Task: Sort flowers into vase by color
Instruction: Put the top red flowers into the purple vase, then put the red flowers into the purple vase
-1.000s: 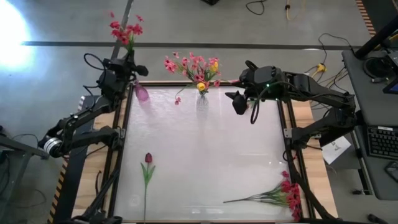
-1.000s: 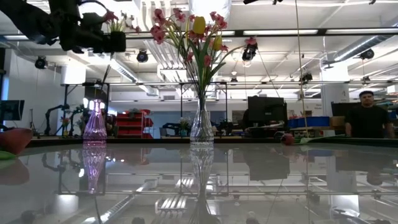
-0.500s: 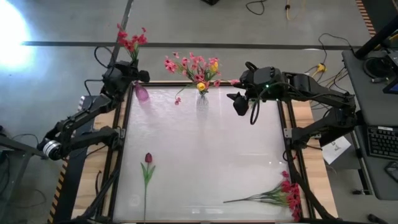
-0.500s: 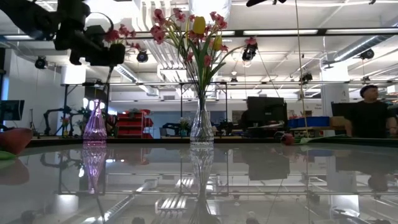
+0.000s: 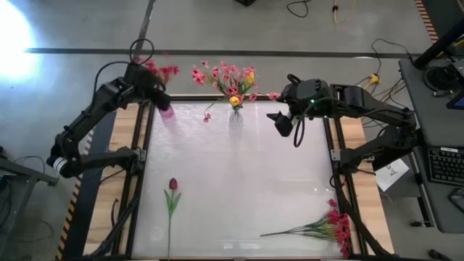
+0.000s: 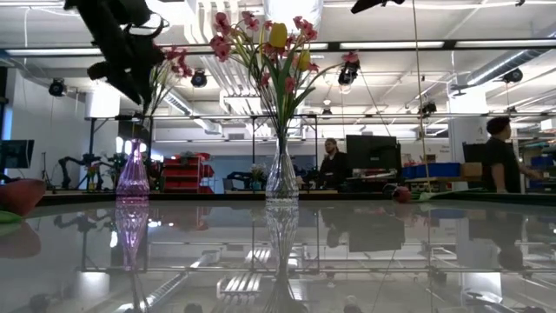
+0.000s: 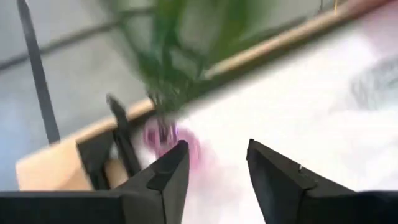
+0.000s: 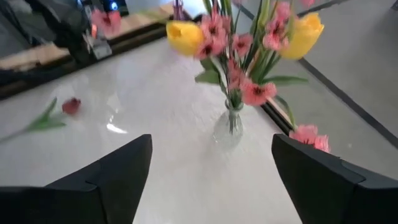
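Left gripper above small pink glass vase, jaws parted, red spray released at neck — may tip out. Right gripper wide open, empty, near clear vase

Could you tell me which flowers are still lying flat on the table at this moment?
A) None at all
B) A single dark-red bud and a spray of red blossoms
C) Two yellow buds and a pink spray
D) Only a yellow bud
B: the high view shows the dark-red bud lying on the left of the table, and the red spray lying near its right corner; the yellow buds stand in the clear vase.
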Tool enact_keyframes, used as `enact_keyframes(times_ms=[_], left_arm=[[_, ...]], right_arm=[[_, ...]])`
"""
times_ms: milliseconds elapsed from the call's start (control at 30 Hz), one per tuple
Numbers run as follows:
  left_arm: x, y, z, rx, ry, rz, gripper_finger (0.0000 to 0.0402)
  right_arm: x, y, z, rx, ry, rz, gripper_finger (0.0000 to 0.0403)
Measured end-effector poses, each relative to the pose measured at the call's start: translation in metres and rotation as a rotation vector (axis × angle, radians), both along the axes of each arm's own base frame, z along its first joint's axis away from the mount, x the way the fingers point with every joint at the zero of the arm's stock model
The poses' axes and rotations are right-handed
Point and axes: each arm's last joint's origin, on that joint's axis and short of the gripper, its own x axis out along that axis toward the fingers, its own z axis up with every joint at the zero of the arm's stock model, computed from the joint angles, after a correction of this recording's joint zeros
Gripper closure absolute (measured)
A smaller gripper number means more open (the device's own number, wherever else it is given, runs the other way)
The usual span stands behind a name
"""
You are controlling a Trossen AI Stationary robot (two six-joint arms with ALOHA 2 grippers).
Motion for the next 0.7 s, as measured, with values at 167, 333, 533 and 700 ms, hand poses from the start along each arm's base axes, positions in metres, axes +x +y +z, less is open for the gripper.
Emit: enact_keyframes(times_ms=[167,333,533,700], left_arm=[[-0.005,-0.009,0.014,-0.188,0.086,-0.002,0.023],[-0.012,-0.019,0.024,-0.342,0.18,0.008,0.0218],[-0.021,-0.036,0.035,-0.387,0.174,-0.015,0.0217],[-0.03,-0.068,0.048,-0.421,-0.096,-0.287,0.0222]], right_arm=[[-0.003,0.002,-0.005,0.034,0.064,0.039,0.0069],[-0.008,0.006,-0.011,0.06,0.144,0.065,0.0069],[-0.01,0.019,-0.019,0.098,0.207,0.087,0.0076],[-0.008,0.04,-0.036,0.179,0.264,0.084,0.0077]])
